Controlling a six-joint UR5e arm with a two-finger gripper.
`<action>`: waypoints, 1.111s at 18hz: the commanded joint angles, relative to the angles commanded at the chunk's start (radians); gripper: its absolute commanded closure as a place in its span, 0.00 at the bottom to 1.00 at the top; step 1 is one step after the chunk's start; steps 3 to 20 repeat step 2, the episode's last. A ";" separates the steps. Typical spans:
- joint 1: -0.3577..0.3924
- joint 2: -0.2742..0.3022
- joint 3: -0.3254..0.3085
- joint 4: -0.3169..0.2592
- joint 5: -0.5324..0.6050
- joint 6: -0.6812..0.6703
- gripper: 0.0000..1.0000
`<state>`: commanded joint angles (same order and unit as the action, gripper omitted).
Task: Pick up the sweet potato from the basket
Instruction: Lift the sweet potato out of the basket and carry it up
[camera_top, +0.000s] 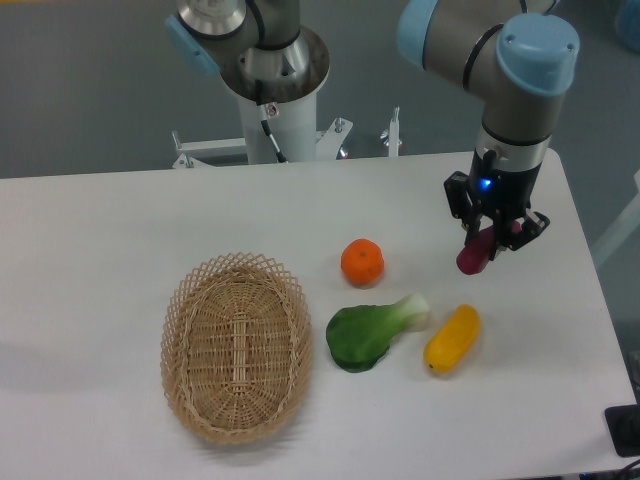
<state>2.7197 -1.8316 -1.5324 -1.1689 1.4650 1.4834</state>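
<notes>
The white bench (120, 230) carries the wicker basket (237, 345), nothing inside it. Beside it lie a leafy green vegetable (372, 333), a yellow vegetable (452, 339) and an orange (362, 262). The gripper (487, 240) has its jaws clamped on the sweet potato (474, 253), above the bench's right side

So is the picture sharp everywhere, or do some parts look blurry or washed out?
In the fixed camera view, the whole frame is a little soft; the basket weave still reads clearly, and the sweet potato between the fingers is a clearly outlined magenta shape. The white table is evenly lit without harsh glare, and the orange casts only a faint shadow.
</notes>
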 joint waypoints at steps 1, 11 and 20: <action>0.000 0.000 0.000 0.002 0.000 0.000 0.71; 0.000 0.000 0.000 0.003 0.000 0.000 0.71; 0.000 0.000 0.000 0.003 0.000 0.000 0.71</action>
